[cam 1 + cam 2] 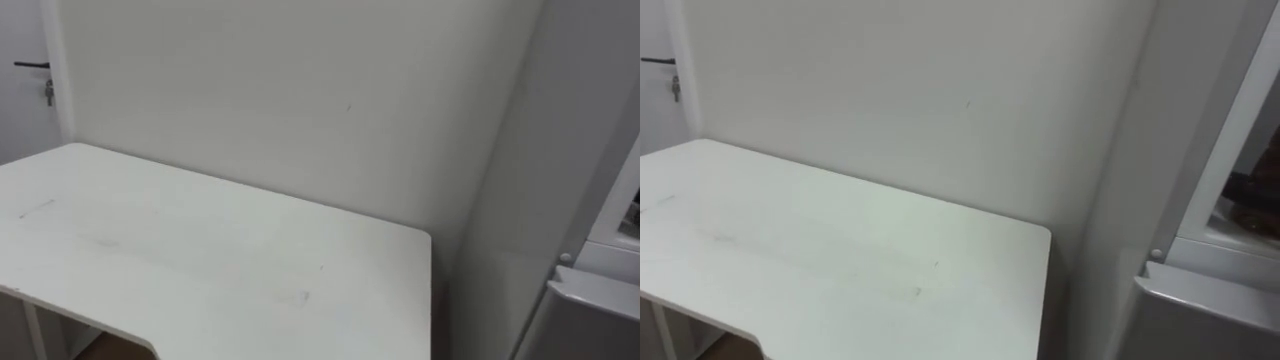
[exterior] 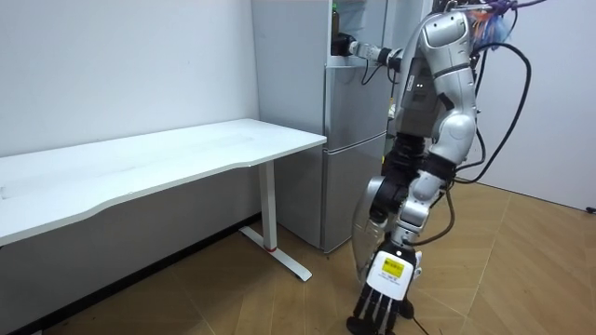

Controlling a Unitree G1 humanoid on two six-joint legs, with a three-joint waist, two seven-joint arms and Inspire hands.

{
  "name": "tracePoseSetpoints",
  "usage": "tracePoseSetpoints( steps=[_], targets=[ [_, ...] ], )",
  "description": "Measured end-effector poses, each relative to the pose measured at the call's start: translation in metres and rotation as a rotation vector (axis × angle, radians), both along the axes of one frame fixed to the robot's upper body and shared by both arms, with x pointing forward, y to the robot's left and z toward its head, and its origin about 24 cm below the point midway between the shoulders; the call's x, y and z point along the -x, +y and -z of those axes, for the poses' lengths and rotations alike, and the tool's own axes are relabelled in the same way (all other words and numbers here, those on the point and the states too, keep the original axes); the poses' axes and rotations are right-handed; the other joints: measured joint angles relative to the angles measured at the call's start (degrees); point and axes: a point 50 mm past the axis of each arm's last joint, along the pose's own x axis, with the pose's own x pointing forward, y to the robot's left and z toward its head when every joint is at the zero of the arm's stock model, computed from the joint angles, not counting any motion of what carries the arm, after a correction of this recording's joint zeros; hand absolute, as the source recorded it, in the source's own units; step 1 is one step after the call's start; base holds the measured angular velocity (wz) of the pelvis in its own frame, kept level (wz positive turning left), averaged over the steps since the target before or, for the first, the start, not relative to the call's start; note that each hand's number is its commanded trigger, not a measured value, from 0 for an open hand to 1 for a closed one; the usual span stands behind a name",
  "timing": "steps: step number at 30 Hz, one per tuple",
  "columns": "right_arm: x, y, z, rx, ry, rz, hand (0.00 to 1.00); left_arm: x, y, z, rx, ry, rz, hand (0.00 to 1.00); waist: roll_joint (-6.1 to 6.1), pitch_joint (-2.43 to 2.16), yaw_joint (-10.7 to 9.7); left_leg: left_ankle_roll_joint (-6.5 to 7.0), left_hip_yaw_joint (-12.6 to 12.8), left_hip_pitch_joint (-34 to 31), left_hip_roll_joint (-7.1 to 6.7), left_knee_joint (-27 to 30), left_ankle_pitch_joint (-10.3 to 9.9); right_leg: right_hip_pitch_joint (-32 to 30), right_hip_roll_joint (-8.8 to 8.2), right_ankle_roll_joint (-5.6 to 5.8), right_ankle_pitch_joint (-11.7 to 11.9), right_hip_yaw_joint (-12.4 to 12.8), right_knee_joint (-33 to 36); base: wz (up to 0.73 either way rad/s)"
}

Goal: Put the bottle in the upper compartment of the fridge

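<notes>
In the room view the robot stands upright. Its right arm is raised to shoulder height and stretched almost straight toward nine o'clock, with the right hand [image 2: 346, 44] at its far end, level with the wrist. The left arm hangs toward seven o'clock, elbow slightly bent. The left hand [image 2: 386, 288] is low by the legs, its fingers [image 2: 372, 314] straight, pointing to six o'clock and holding nothing.

The room is lit evenly and brightly from above. A dull sheen is seen across the tabletop [image 1: 200, 250]; shade is cast beneath it, and the fridge [image 1: 510, 250] side is greyed.
</notes>
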Motion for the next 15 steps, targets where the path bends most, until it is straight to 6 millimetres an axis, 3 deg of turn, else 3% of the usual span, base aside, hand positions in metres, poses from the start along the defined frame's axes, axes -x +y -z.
tracePoseSetpoints(
  steps=[11, 15],
  targets=[
    [0.002, 0.009, -0.006, -0.035, -0.069, -0.051, 0.0, -0.013, 0.0, 0.001, -0.013, -0.046, 0.014, 0.0, 0.06, 0.08, -1.4, 0.02, 0.4, 0.0, -0.01, -0.8, 0.0, -0.4, -0.04, 0.09, 0.0, 0.2, -0.3, -0.02],
    [0.002, 0.016, -0.013, -0.017, -0.097, -0.084, 0.0, -0.017, -0.001, 0.001, -0.01, -0.058, 0.018, 0.0, 0.76, -0.02, -1.8, 0.04, 1.1, -0.1, 0.0, -1.1, 0.0, -1.0, -0.02, 0.09, 0.0, 1.3, -0.3, -0.08]
  ],
)
